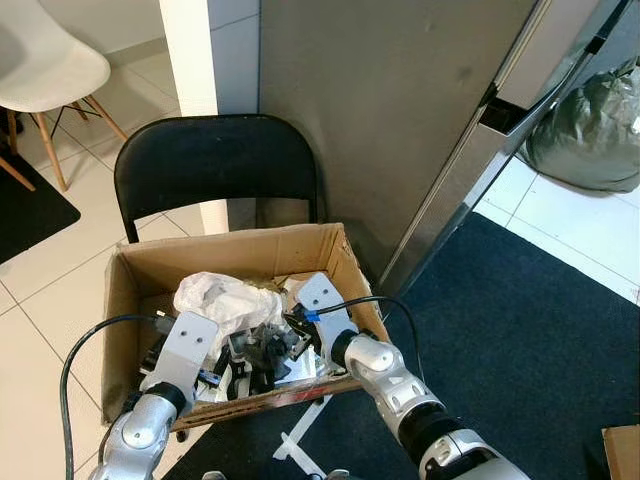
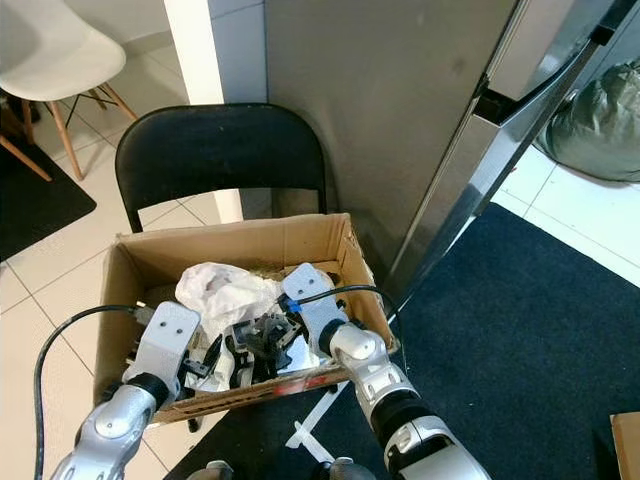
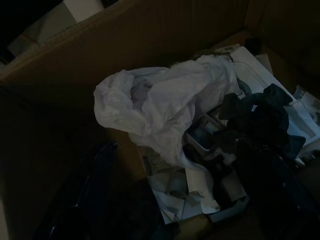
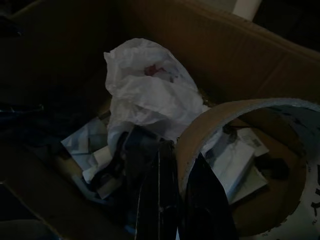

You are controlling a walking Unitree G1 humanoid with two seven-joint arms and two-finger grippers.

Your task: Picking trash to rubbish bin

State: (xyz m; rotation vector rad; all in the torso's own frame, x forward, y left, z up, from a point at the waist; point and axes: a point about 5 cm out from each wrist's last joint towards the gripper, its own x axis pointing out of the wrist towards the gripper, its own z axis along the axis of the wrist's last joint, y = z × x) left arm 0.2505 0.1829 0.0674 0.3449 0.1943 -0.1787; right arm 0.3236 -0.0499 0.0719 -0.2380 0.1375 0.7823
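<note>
Currently both grippers are down inside the cardboard box (image 1: 135,275) that serves as the rubbish bin, standing on pale floor tiles (image 1: 40,330) at the edge of a dark blue carpet (image 1: 520,330)

Box: open top, brown walls, near rim low and bent outward, with the wrists leaning over it. Far wall sits just in front of a black folding chair (image 1: 215,165). Right wall is near a tall grey cabinet panel (image 1: 400,110) and its slanted metal edge; little room on that side. More open floor lies to the box's left

Contents: crumpled white plastic bag (image 1: 222,298) toward the back middle, flat printed cartons and papers (image 3: 180,192) under it, dark crumpled scraps (image 3: 260,117) at centre

Right gripper (image 4: 177,200): in the right wrist view the two black fingers stand close together with the wall of a cardboard tape ring (image 4: 200,125) pinched between them, one finger inside the ring, one outside. Ring sits over the papers, just beside the white bag, low in the box

Left gripper (image 1: 215,378): inside the box's left half, near the left wall. Left wrist view is dark; cannot tell whether its fingers are spread or pressed together

Surroundings: white shell chair (image 1: 45,60) well off to the far left, grey-green sack (image 1: 590,125) far right beyond the carpet, white strip (image 1: 300,435) on the carpet just below the box's near rim
</note>
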